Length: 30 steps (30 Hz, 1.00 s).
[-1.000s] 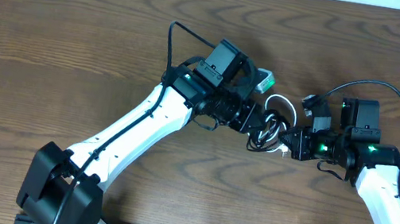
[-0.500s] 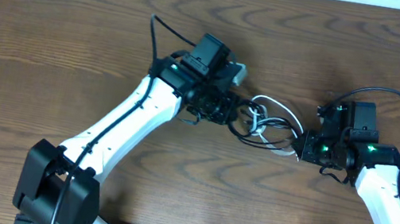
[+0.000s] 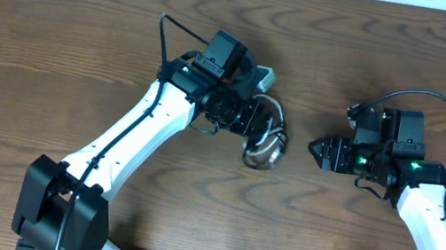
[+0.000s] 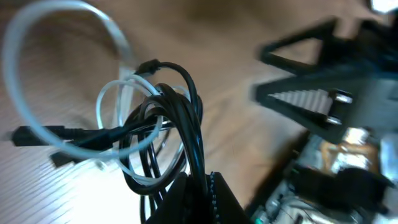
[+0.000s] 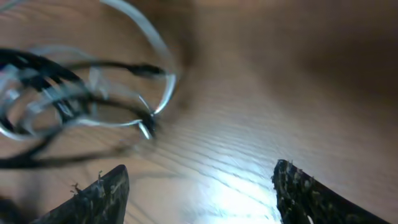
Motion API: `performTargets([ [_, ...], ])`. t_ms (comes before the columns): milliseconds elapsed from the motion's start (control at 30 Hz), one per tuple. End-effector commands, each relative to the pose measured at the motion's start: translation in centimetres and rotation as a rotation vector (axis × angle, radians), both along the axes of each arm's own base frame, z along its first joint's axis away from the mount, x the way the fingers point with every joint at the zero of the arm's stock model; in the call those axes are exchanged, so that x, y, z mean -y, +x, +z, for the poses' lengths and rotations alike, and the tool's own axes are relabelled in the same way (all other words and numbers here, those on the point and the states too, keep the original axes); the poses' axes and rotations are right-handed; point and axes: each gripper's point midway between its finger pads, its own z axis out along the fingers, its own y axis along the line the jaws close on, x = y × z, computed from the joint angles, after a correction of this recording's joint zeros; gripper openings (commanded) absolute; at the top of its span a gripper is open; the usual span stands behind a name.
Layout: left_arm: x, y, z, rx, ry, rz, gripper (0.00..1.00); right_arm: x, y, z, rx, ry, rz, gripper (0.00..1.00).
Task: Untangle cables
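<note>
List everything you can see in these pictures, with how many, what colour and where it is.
black cable: one, black, coiled in a tangle near the table's centre
white cable: one, white, looped through the same tangle
table: one, brown wood grain, under everything
left gripper: one, black, shut on the black cable at the tangle
right gripper: one, black, open and empty, to the right of the tangle and apart from it

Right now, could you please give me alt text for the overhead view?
The left gripper grips a tangle of black and white cables at the middle of the wooden table; the right gripper, open and empty, faces it across a gap.
</note>
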Motion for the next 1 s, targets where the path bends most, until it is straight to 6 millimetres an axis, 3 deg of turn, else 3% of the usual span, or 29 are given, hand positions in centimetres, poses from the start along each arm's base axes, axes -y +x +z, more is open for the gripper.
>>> performTargets([
  [0, 2.0, -2.0, 4.3, 0.041, -0.209, -0.146, 0.07, -1.7, 0.0, 1.4, 0.056, 0.072, 0.110, 0.70],
  [167, 2.9, -2.2, 6.8, 0.088, -0.315, -0.188, 0.07, -3.0, -0.6, 1.8, 0.072, 0.101, 0.184, 0.73],
  [300, 3.2, -2.2, 7.3, 0.075, -0.336, -0.177, 0.07, -4.9, -1.2, 2.4, 0.103, 0.132, 0.269, 0.74],
  [367, 3.2, -2.3, 7.4, 0.071, -0.342, -0.181, 0.07, -5.2, -1.0, 2.6, 0.124, 0.133, 0.277, 0.58],
  [467, 3.2, -2.3, 7.3, 0.064, -0.340, -0.178, 0.07, -4.8, 0.0, 2.7, 0.164, 0.100, 0.255, 0.17],
  [500, 3.2, -2.4, 7.3, 0.062, -0.338, -0.177, 0.08, -4.4, 0.4, 2.5, 0.165, 0.076, 0.231, 0.06],
  [533, 3.1, -2.3, 7.2, 0.061, -0.334, -0.175, 0.07, -3.9, 0.7, 2.2, 0.155, 0.049, 0.194, 0.01],
  [633, 2.2, -1.4, 5.5, 0.080, -0.225, -0.114, 0.07, -2.4, 1.2, 1.3, 0.113, -0.011, 0.091, 0.01],
  [800, -3.1, 2.0, 0.6, 0.154, 0.173, 0.116, 0.07, 1.5, 0.6, -1.1, -0.027, -0.164, -0.152, 0.01],
  [967, -5.1, 3.3, 0.1, 0.138, 0.229, 0.221, 0.07, 7.3, -1.7, -3.0, -0.148, -0.422, -0.396, 0.01],
])
